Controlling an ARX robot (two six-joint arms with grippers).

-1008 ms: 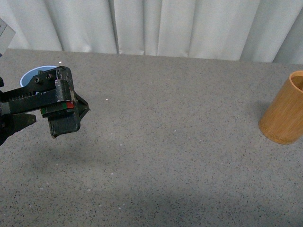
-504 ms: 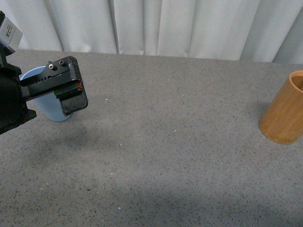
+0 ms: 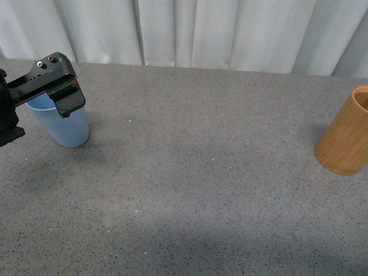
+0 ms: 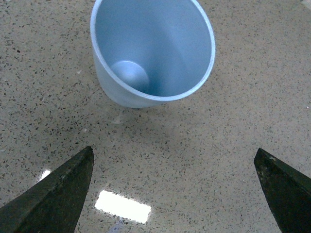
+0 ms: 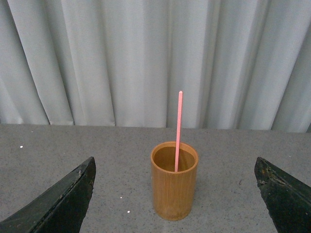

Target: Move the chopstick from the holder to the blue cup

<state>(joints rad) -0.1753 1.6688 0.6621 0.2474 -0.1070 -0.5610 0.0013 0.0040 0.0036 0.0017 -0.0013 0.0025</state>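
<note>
1. A pale pleated curtain (image 3: 190, 31) hangs behind a grey speckled bench (image 3: 201, 190).
2. The blue cup (image 3: 70, 127) stands upright at the far left of the bench. The holder (image 3: 345, 135) stands at the far right, cut by the picture's edge. The two are well apart.
3. In the front view the left arm's black body crosses the cup's rim and hides part of it.
4. The left wrist view looks down into the cup, and its inside is bare down to the round base.
5. The left tool (image 4: 173, 160) is released. Its two dark fingers (image 4: 53, 194) are spread wide, with only bench between them, just short of the cup.
6. A bright patch of reflected light (image 4: 122, 206) lies on the bench near that tool.
7. The chopstick (image 5: 178, 128) stands almost upright in the holder. Its lower end is inside, and its rounded top rises well above the rim against the curtain.
8. The right tool (image 5: 175, 160) is also released and grips nothing. It faces the holder from a distance, and the holder sits midway between its spread fingers.
</note>
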